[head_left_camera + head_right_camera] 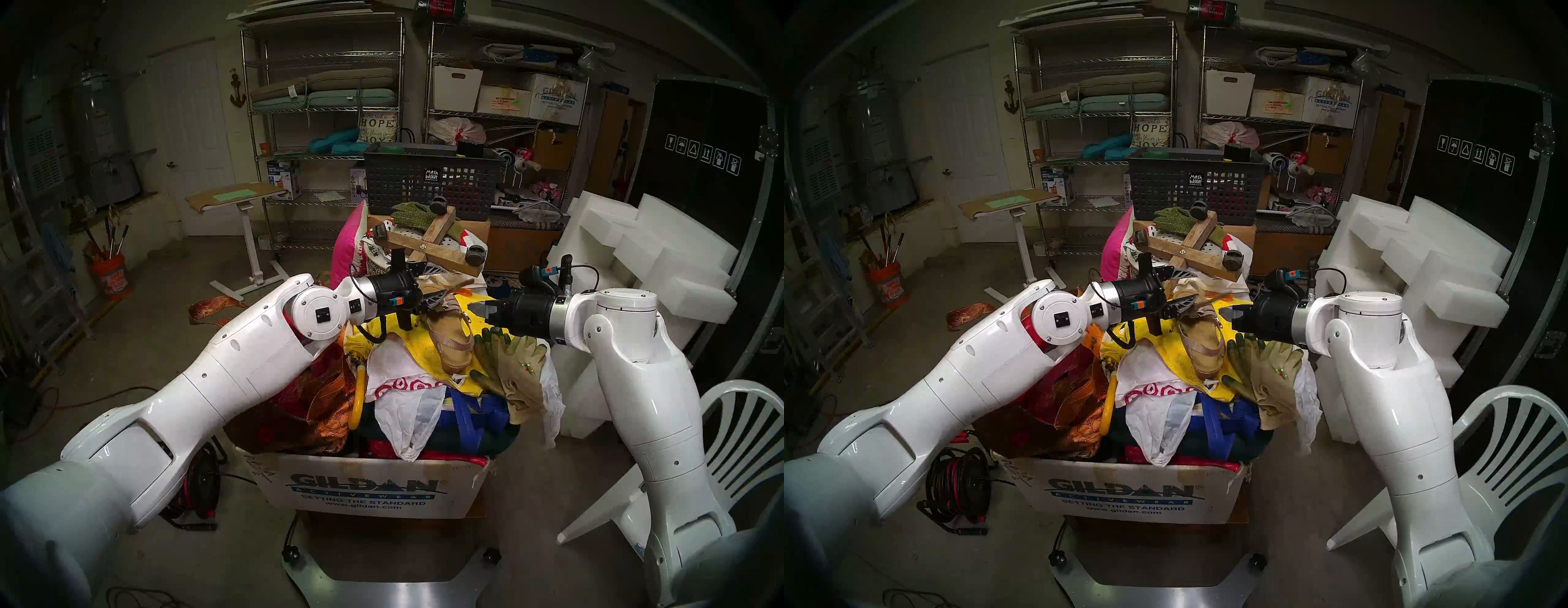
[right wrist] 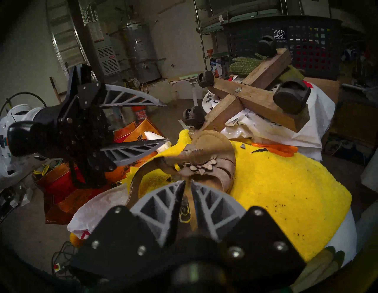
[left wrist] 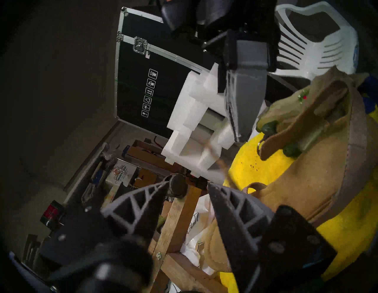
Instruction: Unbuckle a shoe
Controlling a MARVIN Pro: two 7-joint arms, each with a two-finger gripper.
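Lengthwise, the tan strappy thick-soled sandal is lying on yellow terry cloth, flower toe away from the robot; left hand gaping empty, right hand nearly closed, pinching its thin strap.

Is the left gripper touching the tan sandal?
Apart. The right wrist view shows the left gripper open, with clear space before the tan flower-trimmed sandal.

A tan-beige suede strappy sandal with a paler petal flower ornament lies on a bright yellow terry towel flecked with dark specks. Tan fabric gloves have dark green fingertips. A white plastic bag carries red swirls. The white cardboard box bears blue and grey lettering. An orange patterned fabric bag sits well in front of a dark grey mesh basket.
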